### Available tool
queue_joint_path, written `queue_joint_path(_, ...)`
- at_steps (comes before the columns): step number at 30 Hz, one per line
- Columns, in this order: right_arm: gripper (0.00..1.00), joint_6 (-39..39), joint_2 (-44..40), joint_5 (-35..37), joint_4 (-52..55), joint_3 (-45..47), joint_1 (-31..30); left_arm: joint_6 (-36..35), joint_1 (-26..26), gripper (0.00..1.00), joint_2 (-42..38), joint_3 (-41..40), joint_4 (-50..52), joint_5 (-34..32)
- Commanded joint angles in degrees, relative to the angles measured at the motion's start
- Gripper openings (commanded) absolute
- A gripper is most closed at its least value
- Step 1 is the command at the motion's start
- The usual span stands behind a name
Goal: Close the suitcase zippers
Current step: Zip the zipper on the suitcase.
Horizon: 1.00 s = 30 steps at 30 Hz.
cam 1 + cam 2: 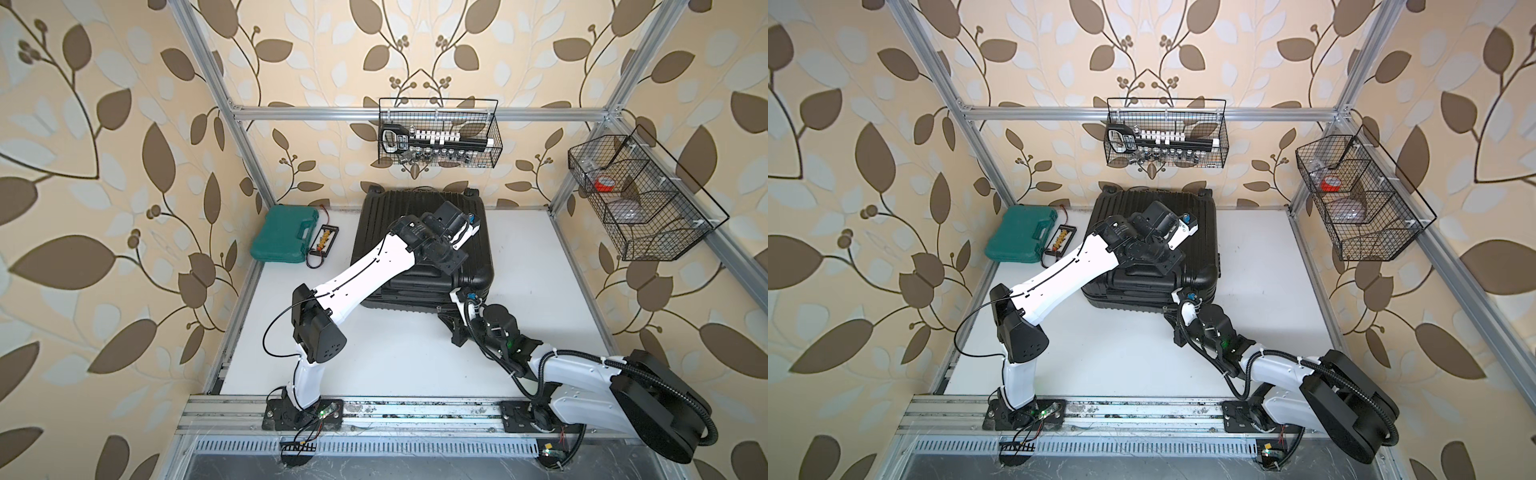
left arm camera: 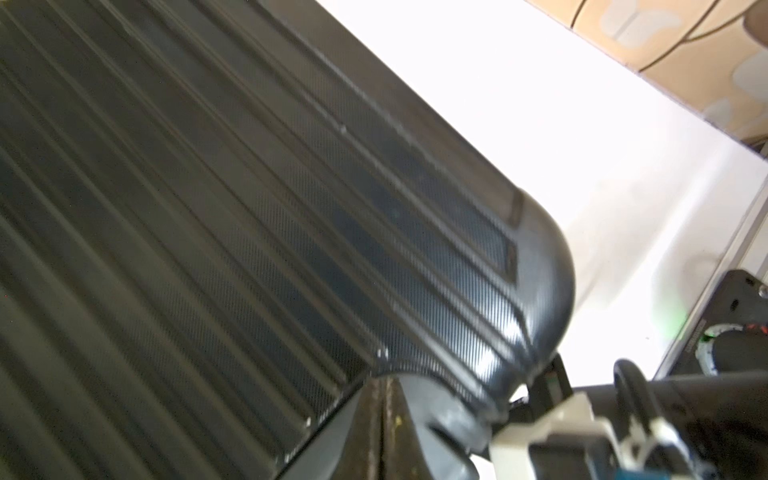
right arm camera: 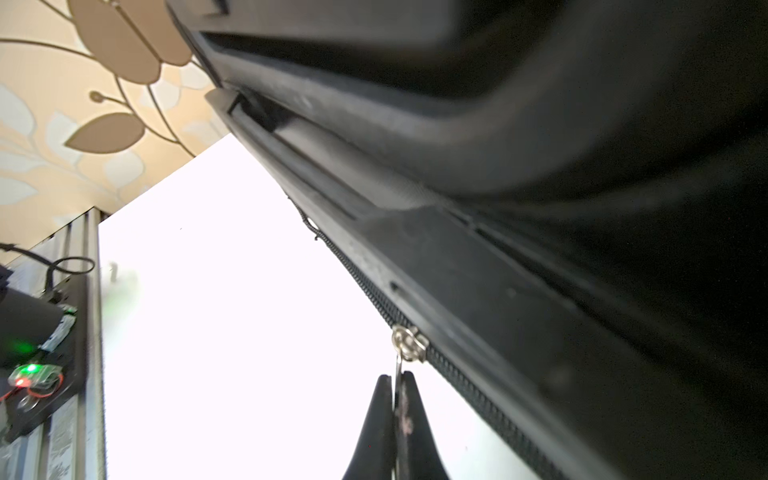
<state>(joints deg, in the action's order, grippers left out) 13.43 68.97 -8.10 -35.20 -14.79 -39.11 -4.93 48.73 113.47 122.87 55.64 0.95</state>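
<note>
The suitcase is laid flat on the white tabletop, toward the back wall, and is seen in both top views. A teal case is set apart on its left. The left arm is stretched over the ribbed shell. The left gripper is held tip-first at the shell's front edge, near the right corner. Its jaws are together with nothing between them, and whether the shell is touched cannot be told. Low beside that same corner the right gripper is placed. Its jaws are clamped on the thin metal pull that is hung from the silver slider. The slider is seated on the zippers, whose black coil is run along the rim where the shell halves meet. Whether the rim is shut all round cannot be told.
</note>
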Motion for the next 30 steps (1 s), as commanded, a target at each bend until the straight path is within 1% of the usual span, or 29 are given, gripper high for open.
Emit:
queue_joint_path(1,0.00,0.35,0.21,1.25,0.62,-2.37,-0.35,-1.05,-0.04,0.12,0.60,2.74,3.41,-1.16)
queue_joint_path(2,0.00,0.30,-0.01,2.89,1.74,-2.44,-0.20,-1.83,-0.11,0.13,-0.01,2.50,3.96,-2.35)
queue_joint_path(4,0.00,0.66,-0.41,4.59,3.49,-2.40,0.47,-4.60,-0.38,0.19,-2.18,0.77,4.89,-2.69)
queue_joint_path(6,0.00,1.19,-0.73,5.50,4.75,-2.27,1.32,-6.98,-0.92,0.24,-5.37,-2.84,4.42,-2.55)
queue_joint_path(9,0.00,1.82,-1.28,5.83,5.63,-1.83,2.80,-11.99,-2.07,0.41,-10.98,-11.25,3.16,-0.40)
queue_joint_path(10,0.00,1.90,-1.53,5.82,5.75,-1.66,3.20,-13.55,-2.56,0.46,-12.85,-13.84,2.73,0.20)
queue_joint_path(14,0.00,1.62,-2.47,5.29,6.41,-1.39,4.36,-19.98,-4.76,0.58,-18.84,-22.30,1.00,4.93)
queue_joint_path(16,0.00,1.44,-2.61,4.86,6.50,-1.31,4.73,-23.50,-5.09,0.63,-21.31,-26.28,-1.57,5.98)
queue_joint_path(18,0.00,1.46,-2.69,4.54,6.55,-1.30,4.91,-27.08,-5.14,0.65,-22.77,-29.57,-4.60,7.06)
queue_joint_path(19,0.00,1.48,-2.70,4.20,6.54,-1.30,4.89,-27.65,-5.11,0.65,-23.17,-30.53,-6.32,7.12)
queue_joint_path(22,0.00,1.60,-2.83,3.72,6.40,-1.21,4.86,-30.88,-5.13,0.66,-22.88,-31.50,-8.18,8.42)
queue_joint_path(25,0.00,1.64,-3.05,3.62,6.46,-1.21,4.87,-32.53,-5.11,0.65,-21.52,-30.96,-8.67,9.32)
queue_joint_path(30,0.00,1.59,-3.58,3.40,6.61,-1.21,4.92,-34.20,-5.14,0.62,-17.02,-28.10,-6.76,6.45)
